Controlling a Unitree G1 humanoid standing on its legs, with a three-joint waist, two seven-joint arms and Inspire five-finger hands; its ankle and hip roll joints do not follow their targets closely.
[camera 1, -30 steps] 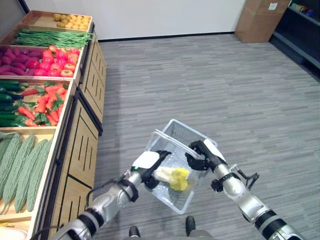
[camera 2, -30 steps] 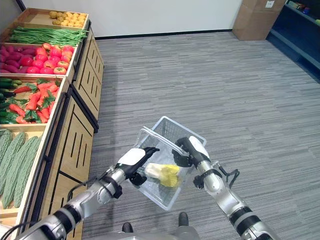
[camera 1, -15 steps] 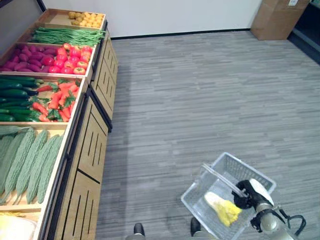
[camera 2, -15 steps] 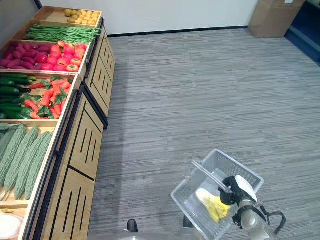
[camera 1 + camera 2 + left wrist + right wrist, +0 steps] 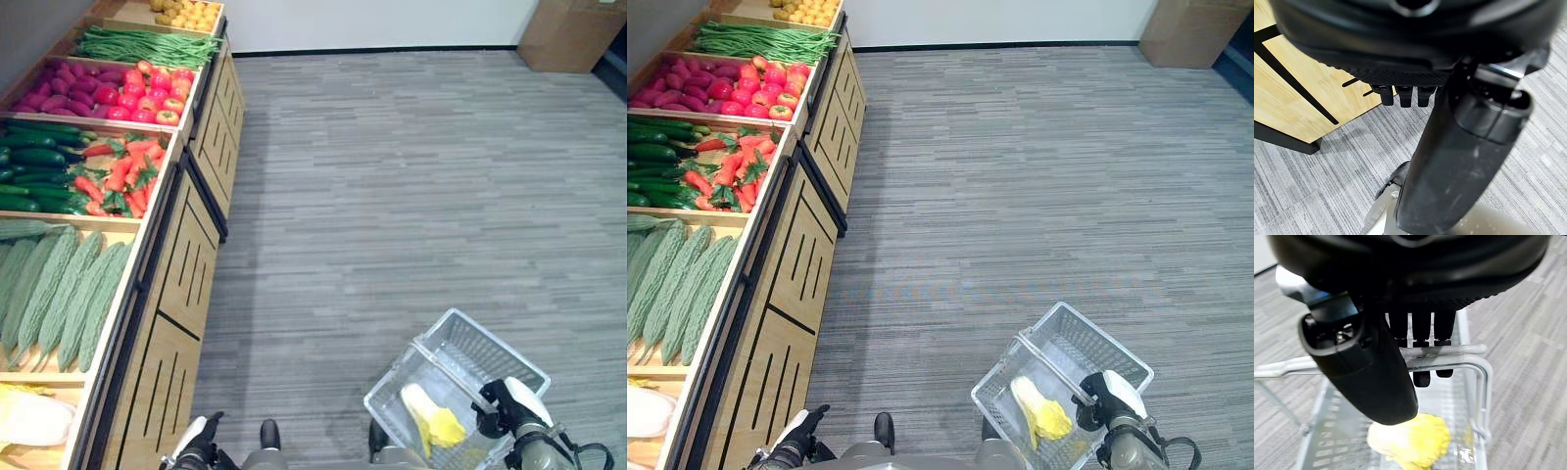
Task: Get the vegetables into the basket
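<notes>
Both of my arms have dropped low since a second ago, and my head has swung so the whole produce stand now runs up the 9 to 11 o'clock side. My left robot hand has let go of the cabbage and pulled back to about 7 o'clock at the bottom edge, just beside the wooden stand; in its wrist view the fingers hang short and relaxed against the wood panel, holding nothing. My right robot hand sits at about 5 o'clock, and its fingers are curled round the handle of the basket, so I carry the basket with that hand alone.

Inside the basket lies the pale and yellow cabbage, resting on the mesh bottom toward the near side, just below my right robot hand. So one vegetable is in, as I judge it, and the drop is finished.

Farther out, the bins are full: bitter gourds at 9 o'clock, cucumbers and carrots beyond them, then tomatoes, long beans and potatoes toward 11 o'clock. Another pale cabbage lies in the nearest bin at 8 o'clock. My free left robot hand is nearest that bin, so I judge the next pick starts there.
</notes>
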